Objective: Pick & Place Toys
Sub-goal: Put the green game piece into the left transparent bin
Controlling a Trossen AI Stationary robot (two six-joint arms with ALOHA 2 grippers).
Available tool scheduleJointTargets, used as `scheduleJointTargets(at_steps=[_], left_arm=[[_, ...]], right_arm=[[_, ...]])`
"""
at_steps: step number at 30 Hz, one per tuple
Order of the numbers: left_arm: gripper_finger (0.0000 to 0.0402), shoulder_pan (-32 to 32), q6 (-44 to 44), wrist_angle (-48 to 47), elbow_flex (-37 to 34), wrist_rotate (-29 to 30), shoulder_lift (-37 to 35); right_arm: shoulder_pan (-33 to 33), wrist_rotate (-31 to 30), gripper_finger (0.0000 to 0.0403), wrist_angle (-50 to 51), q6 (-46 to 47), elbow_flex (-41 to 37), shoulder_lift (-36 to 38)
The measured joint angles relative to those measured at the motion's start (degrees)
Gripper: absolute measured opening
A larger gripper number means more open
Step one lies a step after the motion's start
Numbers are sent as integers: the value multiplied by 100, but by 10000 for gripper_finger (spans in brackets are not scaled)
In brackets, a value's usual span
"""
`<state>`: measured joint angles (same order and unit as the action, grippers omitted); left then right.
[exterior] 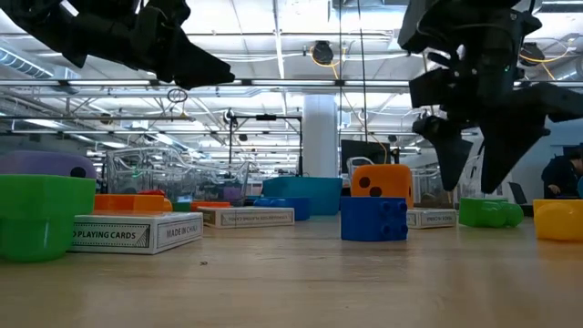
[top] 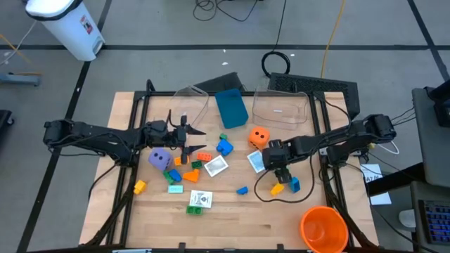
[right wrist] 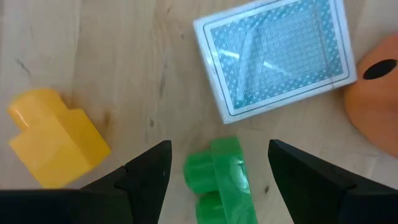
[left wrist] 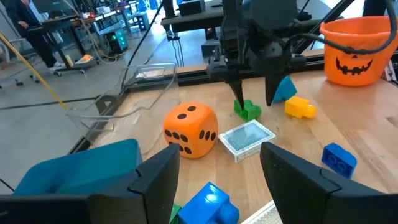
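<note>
My right gripper (right wrist: pixel 217 163) is open and points down over a small green brick (right wrist: pixel 221 178) lying on the table. Its two fingers stand on either side of the brick with a gap on each side. The left wrist view shows the same fingers (left wrist: pixel 239 99) just above the green brick (left wrist: pixel 249 110). A yellow brick (right wrist: pixel 53 138), a blue-backed card deck (right wrist: pixel 278 57) and the orange die (right wrist: pixel 376 84) lie close around it. My left gripper (top: pixel 190 139) hovers open over the table's left half, holding nothing, near the purple die (top: pixel 160 159) and several bricks.
Two clear tubs (top: pixel 190 102) (top: pixel 283 107) and a blue box (top: pixel 232 107) stand at the far edge. An orange pumpkin bucket (top: pixel 323 229) sits at the near right corner. Card boxes (top: pixel 216 166) (top: pixel 200 200) and loose bricks (top: pixel 242 190) are scattered mid-table.
</note>
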<state>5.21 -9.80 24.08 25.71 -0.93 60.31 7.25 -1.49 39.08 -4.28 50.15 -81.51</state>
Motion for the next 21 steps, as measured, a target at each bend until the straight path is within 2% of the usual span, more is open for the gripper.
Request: scheduleJointTargets(at_steps=[11, 16, 21], left_arm=[[230, 2, 0, -37, 0, 0, 0], [230, 2, 0, -35, -2, 2, 0], [230, 2, 94, -35, -2, 0, 0]], right_arm=[[-2, -37, 258, 280, -284, -2, -374], [-2, -445, 258, 315, -393, -2, -372], [-4, -471, 254, 302, -544, -2, -372]])
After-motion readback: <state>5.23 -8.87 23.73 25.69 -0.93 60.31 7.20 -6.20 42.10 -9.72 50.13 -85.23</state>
